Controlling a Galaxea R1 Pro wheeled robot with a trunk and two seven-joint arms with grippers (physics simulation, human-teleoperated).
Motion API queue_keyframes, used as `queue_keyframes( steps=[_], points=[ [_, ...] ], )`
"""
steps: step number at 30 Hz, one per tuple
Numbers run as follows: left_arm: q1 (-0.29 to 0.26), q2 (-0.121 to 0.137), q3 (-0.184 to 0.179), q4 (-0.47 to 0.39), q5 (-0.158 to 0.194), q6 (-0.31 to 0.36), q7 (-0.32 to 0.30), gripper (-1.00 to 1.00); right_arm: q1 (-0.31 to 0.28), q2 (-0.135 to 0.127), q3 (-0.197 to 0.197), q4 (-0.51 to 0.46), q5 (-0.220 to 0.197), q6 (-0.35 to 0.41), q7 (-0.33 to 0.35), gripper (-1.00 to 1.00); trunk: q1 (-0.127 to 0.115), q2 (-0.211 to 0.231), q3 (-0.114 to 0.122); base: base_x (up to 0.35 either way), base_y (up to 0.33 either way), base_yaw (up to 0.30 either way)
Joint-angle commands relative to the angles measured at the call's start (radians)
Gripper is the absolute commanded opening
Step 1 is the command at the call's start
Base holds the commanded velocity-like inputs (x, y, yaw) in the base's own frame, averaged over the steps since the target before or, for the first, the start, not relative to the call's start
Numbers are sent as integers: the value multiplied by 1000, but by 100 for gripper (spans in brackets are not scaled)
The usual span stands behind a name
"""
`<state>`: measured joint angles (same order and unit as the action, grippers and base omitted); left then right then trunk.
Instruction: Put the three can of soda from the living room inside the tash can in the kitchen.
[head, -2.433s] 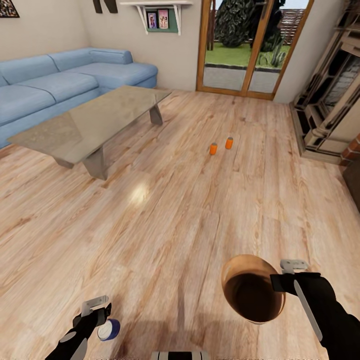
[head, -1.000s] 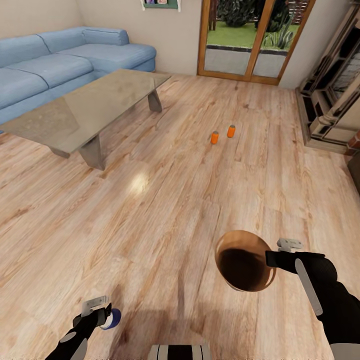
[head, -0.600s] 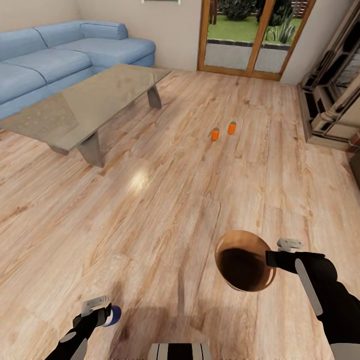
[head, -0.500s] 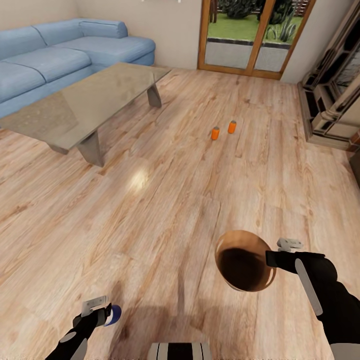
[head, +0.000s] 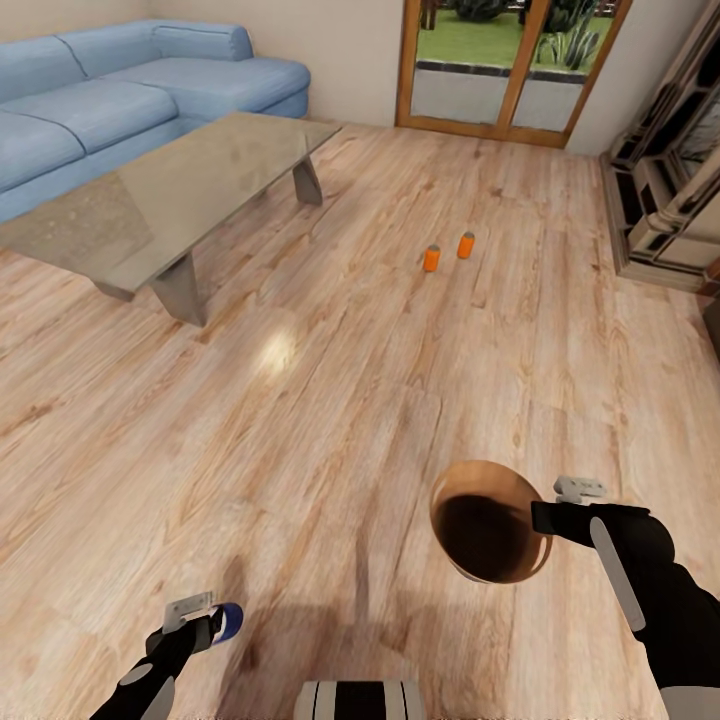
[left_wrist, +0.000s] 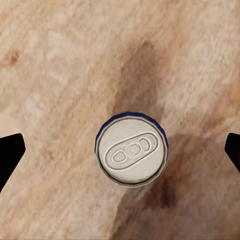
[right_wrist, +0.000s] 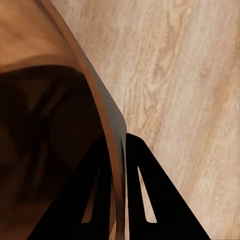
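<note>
My right claw (head: 548, 517) is pinched on the rim of the round glossy brown bin (head: 490, 522), held above the pale wood plank floor (head: 330, 400). My left claw (left_wrist: 120, 150) is spread wide around a blue can with a silver top (left_wrist: 131, 155). Two small orange cans (head: 431, 258) (head: 466, 244) stand upright, well ahead, right of the long grey low bench (head: 170, 200).

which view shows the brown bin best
The head view: the whole brown bin shows there, mouth open toward the camera, its rim pinched by the right gripper above the wood floor. The right wrist view gives a close slice of its wall and dark inside, fingers clamping the rim.
</note>
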<state>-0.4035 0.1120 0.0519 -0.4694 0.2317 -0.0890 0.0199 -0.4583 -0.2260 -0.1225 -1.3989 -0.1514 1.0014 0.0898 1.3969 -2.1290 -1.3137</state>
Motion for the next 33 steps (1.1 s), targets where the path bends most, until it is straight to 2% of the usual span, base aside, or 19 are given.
queue_keyframes(
  steps=[1,8,29,33],
  points=[
    [0,0,0,0,0,0,0,100,0,0,0,0,-19,0,5,-100,0,0,-2,0,0,0],
    [0,0,-1,0,0,0,0,100,0,0,0,0,-19,0,5,-100,0,0,-8,0,0,0],
    [0,0,-1,0,1,0,-2,100,0,0,0,0,-19,0,6,-100,80,-147,-75,0,0,0],
    [0,0,-1,0,1,0,-2,100,0,0,0,0,-19,0,5,-100,80,-147,-75,0,0,0]
  ],
)
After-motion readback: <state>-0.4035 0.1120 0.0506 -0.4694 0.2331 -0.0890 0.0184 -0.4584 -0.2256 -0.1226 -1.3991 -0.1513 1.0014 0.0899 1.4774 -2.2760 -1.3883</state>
